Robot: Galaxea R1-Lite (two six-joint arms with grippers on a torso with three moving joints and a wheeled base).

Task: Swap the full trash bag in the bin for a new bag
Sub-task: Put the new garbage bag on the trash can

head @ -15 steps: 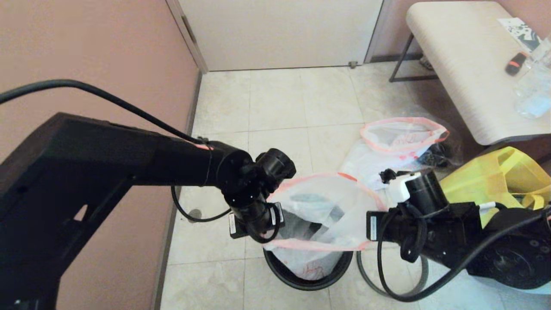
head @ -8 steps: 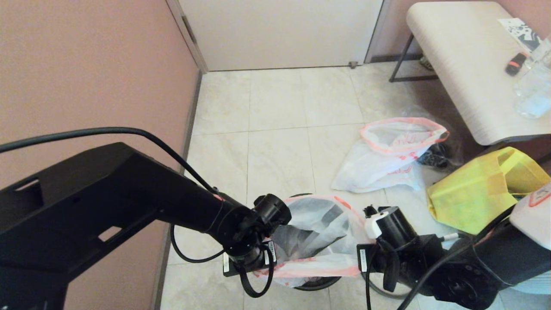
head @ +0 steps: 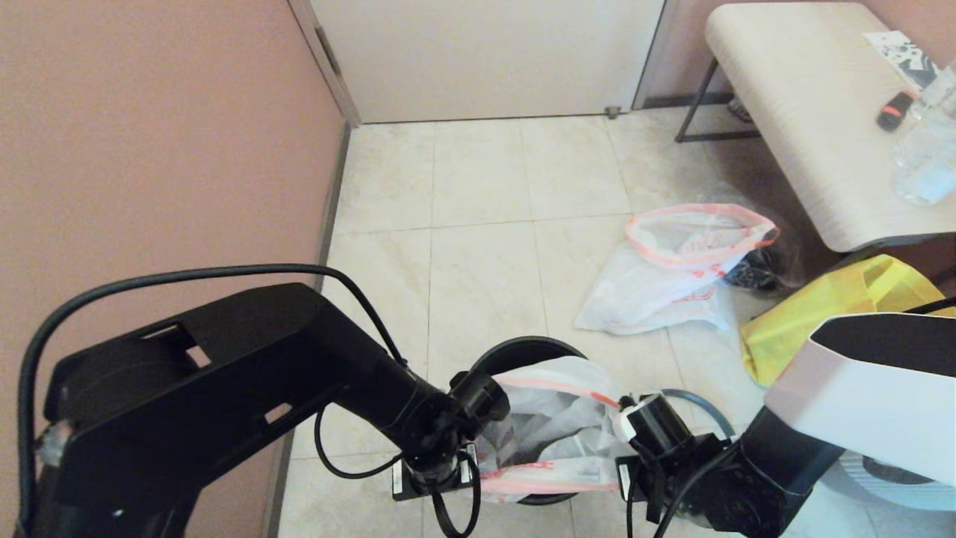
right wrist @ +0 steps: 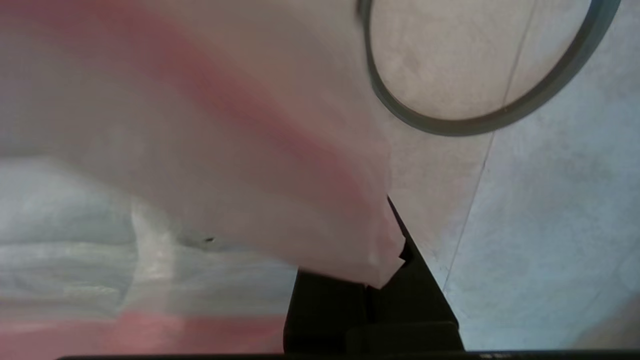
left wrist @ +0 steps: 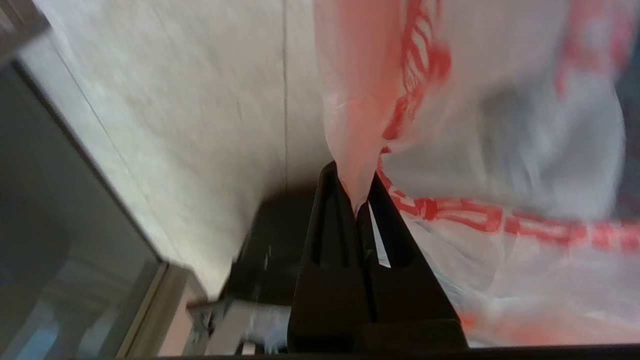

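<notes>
The round dark bin (head: 520,349) stands on the tiled floor close in front of me. A translucent white bag with a pink-red top band (head: 556,422) hangs into it, mouth spread wide. My left gripper (left wrist: 356,200) is shut on the bag's edge on the bin's left side (head: 457,478). Opposite it, my right gripper (right wrist: 387,265) is shut on the other edge (head: 626,478), with its tips mostly covered by plastic. The thin dark grey hoop (right wrist: 452,129) lies loose on the floor just right of the bin (head: 698,403). A filled white bag (head: 672,276) lies farther back on the right.
A yellow fabric tote (head: 821,321) sits right of the filled bag. Behind it is a pale table (head: 792,112) with a clear bottle (head: 922,161) on top. The pink wall (head: 149,149) runs along the left, and a closed door (head: 485,52) is at the back.
Both arms have come down and nearer to me, carrying the spread bag mouth lower into the bin. The bin's far rim now shows above the bag.
</notes>
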